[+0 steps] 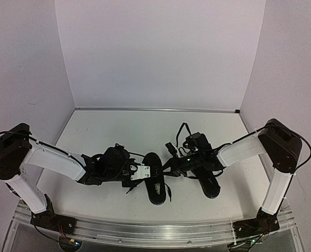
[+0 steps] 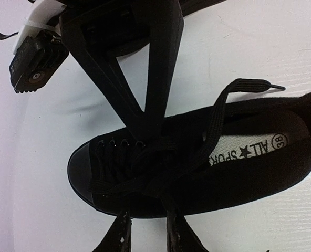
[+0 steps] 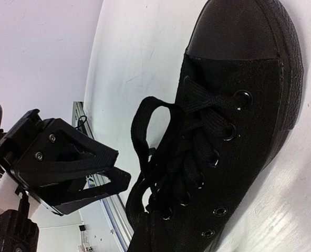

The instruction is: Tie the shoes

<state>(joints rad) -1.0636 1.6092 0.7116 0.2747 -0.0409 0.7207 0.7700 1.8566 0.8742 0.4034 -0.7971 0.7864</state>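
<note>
The left shoe (image 1: 156, 185) lies lengthwise, near to far, in the near middle of the table (image 1: 113, 128). The right shoe (image 1: 210, 188) lies just to its right, apart from it and roughly parallel, partly under my right arm (image 1: 239, 149). The left shoe is all black, its laces threaded through the eyelets but loose. One lace end (image 2: 250, 85) runs up across the opening, over the white insole label (image 2: 250, 149), with its tip out past the shoe's edge above the table. From my right wrist a slack loop of lace (image 3: 147, 126) stands off the eyelets of a black shoe, though from that view alone I cannot tell which shoe it is. My right gripper (image 2: 145, 123) is closed, its tip down on the laces at the middle of the left shoe; I cannot tell whether a lace is pinched in it. My left gripper (image 2: 146, 223) sits at that shoe's left side, just beside the laced part. Its fingers are a little apart with only bare table between them, so it holds nothing.
</note>
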